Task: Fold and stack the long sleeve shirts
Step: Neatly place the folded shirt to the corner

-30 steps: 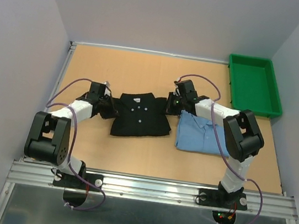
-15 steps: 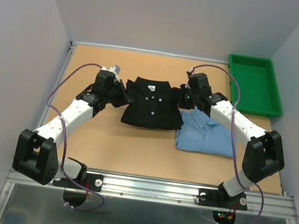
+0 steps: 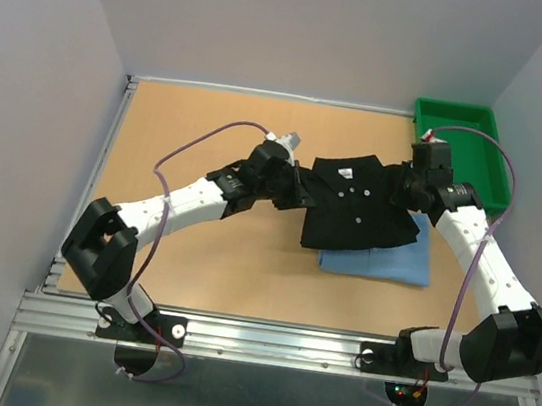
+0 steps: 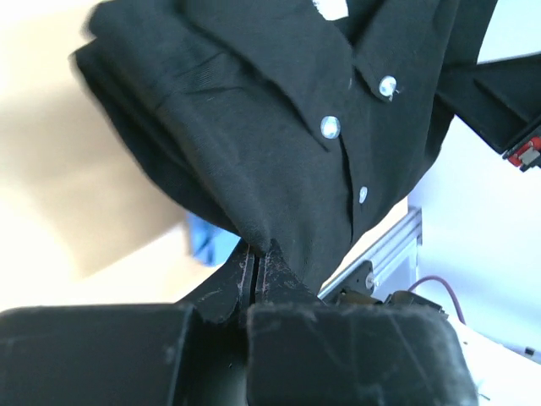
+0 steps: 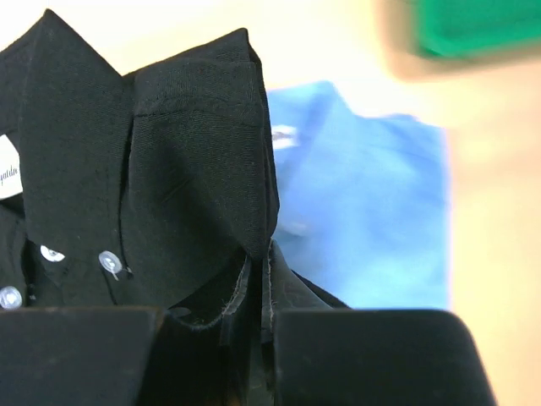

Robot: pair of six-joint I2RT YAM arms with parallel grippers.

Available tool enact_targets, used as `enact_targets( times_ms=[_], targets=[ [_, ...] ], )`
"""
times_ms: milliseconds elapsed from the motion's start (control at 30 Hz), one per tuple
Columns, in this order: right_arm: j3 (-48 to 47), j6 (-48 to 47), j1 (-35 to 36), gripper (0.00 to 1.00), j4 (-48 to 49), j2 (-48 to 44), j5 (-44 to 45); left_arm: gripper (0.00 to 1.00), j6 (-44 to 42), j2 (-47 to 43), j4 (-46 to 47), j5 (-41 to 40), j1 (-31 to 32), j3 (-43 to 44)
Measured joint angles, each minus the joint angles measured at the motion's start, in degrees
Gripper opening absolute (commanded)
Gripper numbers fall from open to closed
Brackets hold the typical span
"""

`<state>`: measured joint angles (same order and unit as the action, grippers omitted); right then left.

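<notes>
My left end effector and right end effector each pinch the soft black shirt with white buttons; it hides most of the light blue shirt.

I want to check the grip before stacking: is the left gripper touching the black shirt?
Touching. The left wrist view shows the left gripper shut on a fold of the black shirt, with the cloth pinched between its jaws.

black shirt: folded, buttons up, hanging over blue one | light blue shirt: folded, flat, partly covered
</notes>
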<state>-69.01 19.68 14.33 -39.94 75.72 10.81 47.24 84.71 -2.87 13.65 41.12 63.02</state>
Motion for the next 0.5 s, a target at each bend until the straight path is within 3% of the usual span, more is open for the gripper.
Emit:
enact_targets(
  times_ms=[233,500],
  targets=[
    [4.28,-0.90,-5.05,0.01,-3.63,-1.07,7.10,0.00,0.66,11.19,3.32,-0.50,6.95,5.90],
    [9.33,-0.72,-8.11,0.01,-3.37,-0.79,11.06,0.00,-0.39,18.36,5.70,-0.70,7.96,7.74]
  ],
)
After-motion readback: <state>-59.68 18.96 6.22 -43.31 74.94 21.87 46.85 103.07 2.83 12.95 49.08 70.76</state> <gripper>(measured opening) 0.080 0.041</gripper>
